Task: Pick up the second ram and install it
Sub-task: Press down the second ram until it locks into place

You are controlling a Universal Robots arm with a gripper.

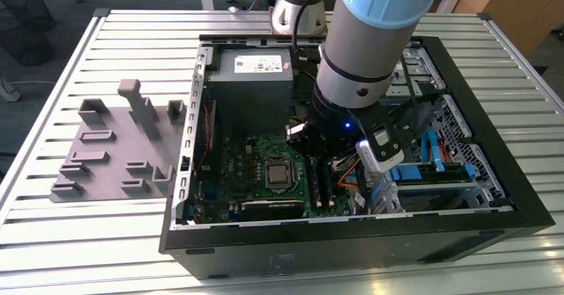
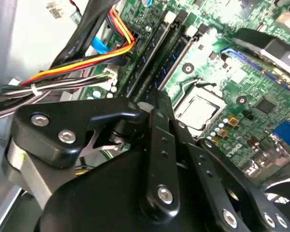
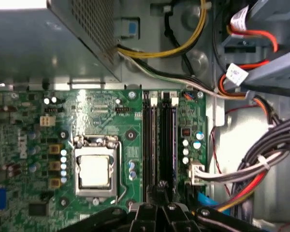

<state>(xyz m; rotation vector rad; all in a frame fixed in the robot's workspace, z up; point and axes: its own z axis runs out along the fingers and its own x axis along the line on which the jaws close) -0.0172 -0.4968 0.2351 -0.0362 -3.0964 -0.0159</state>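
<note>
Eyes on the second ram (image 3: pixel 172 145). It looks like the slim, dark green-blue strip standing on edge among the long, narrow black plastic memory slots (image 3: pixel 150 145), though its label can't be made out. In the second wrist view the same strip (image 2: pixel 176 48) runs away from the fingertips along the slot row.

The black gripper (image 3: pixel 159 193) sits right over the near end of those slots. In the second wrist view it (image 2: pixel 154 102) has its fingers (image 2: pixel 157 145) drawn together, with nothing I can make out between them. Whether the tips actually touch the stick, I can't tell.

Just beside the slots is the square silver processor socket (image 3: pixel 94 169) on the green motherboard (image 3: pixel 38 121). On the slots' other side, a bundle of grey, red and yellow cables (image 3: pixel 261 164) loops past.

Out to the exterior view: the grey-and-blue robot arm (image 1: pixel 352 64) reaches down into the open black computer case (image 1: pixel 352 242), just to the right of the grey boxy power supply (image 1: pixel 251 77). To the exterior view's left, the grey plastic tray with upright blocks (image 1: pixel 97 156) lies on the white slatted table (image 1: pixel 88 242), just beside the case.
</note>
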